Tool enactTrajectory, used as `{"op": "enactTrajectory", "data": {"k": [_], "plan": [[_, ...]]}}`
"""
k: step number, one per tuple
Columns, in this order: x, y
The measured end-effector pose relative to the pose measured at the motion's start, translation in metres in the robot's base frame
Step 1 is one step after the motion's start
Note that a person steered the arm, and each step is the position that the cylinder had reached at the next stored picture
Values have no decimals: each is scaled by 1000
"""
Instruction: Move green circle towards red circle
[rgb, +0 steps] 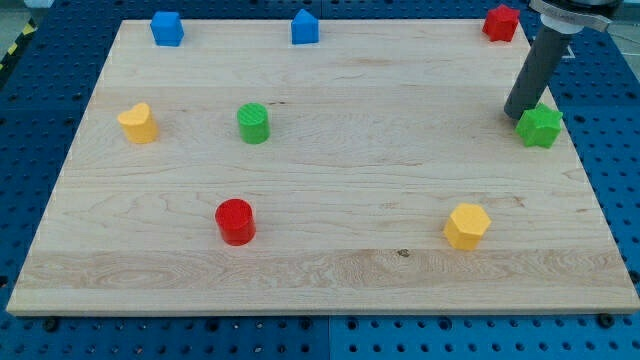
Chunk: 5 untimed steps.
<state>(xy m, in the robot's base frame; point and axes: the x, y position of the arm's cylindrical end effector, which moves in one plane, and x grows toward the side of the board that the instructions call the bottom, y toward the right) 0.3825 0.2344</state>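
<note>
The green circle (254, 123) stands on the wooden board's upper left part. The red circle (236, 221) stands below it, slightly to the view's left, with a clear gap between them. My tip (516, 114) rests on the board far to the view's right, just left of a green star-shaped block (540, 126), far from both circles.
A yellow block (138, 123) sits left of the green circle. Two blue blocks (167, 28) (305, 27) stand along the top edge, a red block (501, 22) at the top right. A yellow hexagon (466, 226) sits at the lower right. The board (330, 280) lies on a blue perforated table.
</note>
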Motion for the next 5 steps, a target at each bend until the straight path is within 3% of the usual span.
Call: {"op": "enactTrajectory", "data": {"k": [2, 5], "plan": [[-1, -90], [-3, -157]]}}
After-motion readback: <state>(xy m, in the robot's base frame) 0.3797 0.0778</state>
